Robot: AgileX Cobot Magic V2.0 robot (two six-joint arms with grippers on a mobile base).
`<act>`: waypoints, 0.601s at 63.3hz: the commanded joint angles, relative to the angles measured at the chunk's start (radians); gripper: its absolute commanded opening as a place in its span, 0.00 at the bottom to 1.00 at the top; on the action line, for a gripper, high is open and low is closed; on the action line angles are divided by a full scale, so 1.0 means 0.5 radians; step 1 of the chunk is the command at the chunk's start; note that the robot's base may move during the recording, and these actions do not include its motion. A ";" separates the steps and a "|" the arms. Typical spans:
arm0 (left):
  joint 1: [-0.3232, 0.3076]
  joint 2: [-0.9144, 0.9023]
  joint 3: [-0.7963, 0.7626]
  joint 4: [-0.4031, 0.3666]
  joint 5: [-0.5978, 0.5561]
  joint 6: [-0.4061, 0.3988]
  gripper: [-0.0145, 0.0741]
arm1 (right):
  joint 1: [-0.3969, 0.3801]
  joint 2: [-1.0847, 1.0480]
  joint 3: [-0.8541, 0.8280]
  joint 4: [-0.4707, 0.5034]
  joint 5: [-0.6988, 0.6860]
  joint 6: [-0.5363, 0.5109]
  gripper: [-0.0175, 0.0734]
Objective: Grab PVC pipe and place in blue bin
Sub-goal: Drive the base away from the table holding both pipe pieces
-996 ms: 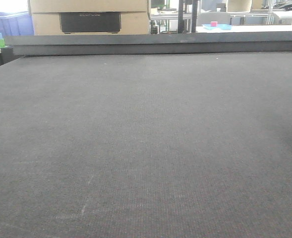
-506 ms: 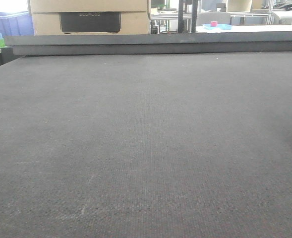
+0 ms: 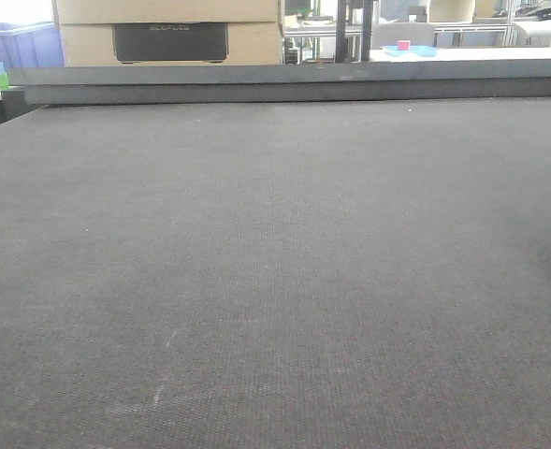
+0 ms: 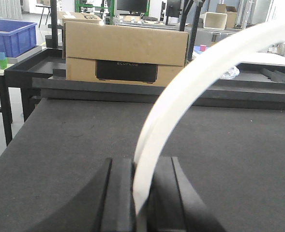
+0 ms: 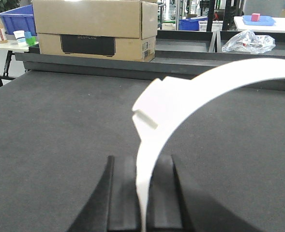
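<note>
**Both grippers clamped on white arcs; blue bin off the far left corner**

Your left gripper [image 4: 141,193] has its two black fingers [image 4: 120,193] closed narrow on the lower end of the PVC pipe [image 4: 181,87]. The pipe rises from the jaws and sweeps up to the right, out of frame.

Your right gripper [image 5: 143,193] pinches a white arc [image 5: 205,84] the same way. Only the right wrist view shows a squared, notched step [image 5: 149,108] on the arc's left side, above the jaws. You cannot tell from these views whether the two grippers hold one piece or two.

Only the wrist views show the grippers and the white plastic. The front view gives you the dark mat table [image 3: 275,281].

The cardboard box [image 4: 125,53] sits beyond the table's far edge. The blue bin [image 4: 9,36] stands further left, off the table. Both wrist views show a clear plastic bag [image 5: 251,41] at the far right.
</note>
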 commanded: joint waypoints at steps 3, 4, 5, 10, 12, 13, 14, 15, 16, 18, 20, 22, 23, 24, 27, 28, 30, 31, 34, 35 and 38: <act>-0.006 -0.013 -0.006 0.001 -0.061 -0.011 0.04 | 0.004 -0.012 0.003 -0.030 -0.034 -0.014 0.01; -0.006 -0.013 -0.006 0.001 -0.061 -0.011 0.04 | 0.004 -0.012 0.003 -0.030 -0.034 -0.014 0.01; -0.006 -0.013 -0.006 0.001 -0.061 -0.011 0.04 | 0.004 -0.012 0.003 -0.030 -0.034 -0.014 0.01; -0.006 -0.013 -0.006 0.001 -0.061 -0.011 0.04 | 0.004 -0.012 0.003 -0.030 -0.034 -0.014 0.01; -0.006 -0.013 -0.006 0.001 -0.061 -0.011 0.04 | 0.004 -0.012 0.003 -0.030 -0.034 -0.014 0.01; -0.006 -0.013 -0.006 0.001 -0.061 -0.011 0.04 | 0.004 -0.012 0.003 -0.030 -0.034 -0.014 0.01; -0.006 -0.013 -0.006 0.001 -0.061 -0.011 0.04 | 0.004 -0.012 0.003 -0.030 -0.034 -0.014 0.01; -0.006 -0.013 -0.006 0.001 -0.061 -0.011 0.04 | 0.004 -0.012 0.003 -0.030 -0.034 -0.014 0.01; -0.006 -0.013 -0.006 0.001 -0.061 -0.011 0.04 | 0.004 -0.012 0.003 -0.030 -0.034 -0.014 0.01; -0.006 -0.013 -0.006 0.001 -0.061 -0.011 0.04 | 0.004 -0.012 0.003 -0.030 -0.034 -0.014 0.01; -0.006 -0.013 -0.006 0.001 -0.061 -0.011 0.04 | 0.004 -0.012 0.003 -0.030 -0.034 -0.014 0.01; -0.006 -0.013 -0.006 0.001 -0.061 -0.011 0.04 | 0.004 -0.012 0.003 -0.030 -0.034 -0.014 0.01; -0.006 -0.013 -0.006 0.001 -0.061 -0.011 0.04 | 0.004 -0.012 0.003 -0.030 -0.034 -0.014 0.01; -0.006 -0.013 -0.006 0.001 -0.061 -0.011 0.04 | 0.004 -0.012 0.003 -0.030 -0.034 -0.014 0.01; -0.006 -0.013 -0.006 0.001 -0.061 -0.011 0.04 | 0.004 -0.012 0.003 -0.030 -0.034 -0.014 0.01; -0.006 -0.013 -0.006 0.001 -0.061 -0.011 0.04 | 0.004 -0.012 0.003 -0.030 -0.034 -0.014 0.01; -0.006 -0.013 -0.006 0.001 -0.061 -0.011 0.04 | 0.004 -0.012 0.003 -0.030 -0.034 -0.014 0.01; -0.006 -0.013 -0.006 0.001 -0.061 -0.011 0.04 | 0.004 -0.012 0.003 -0.030 -0.034 -0.014 0.01; -0.006 -0.013 -0.006 0.001 -0.061 -0.011 0.04 | 0.004 -0.012 0.003 -0.030 -0.034 -0.014 0.01; -0.006 -0.013 -0.006 0.001 -0.061 -0.011 0.04 | 0.004 -0.012 0.003 -0.030 -0.034 -0.014 0.01; -0.006 -0.013 -0.006 0.001 -0.061 -0.011 0.04 | 0.004 -0.012 0.003 -0.030 -0.034 -0.014 0.01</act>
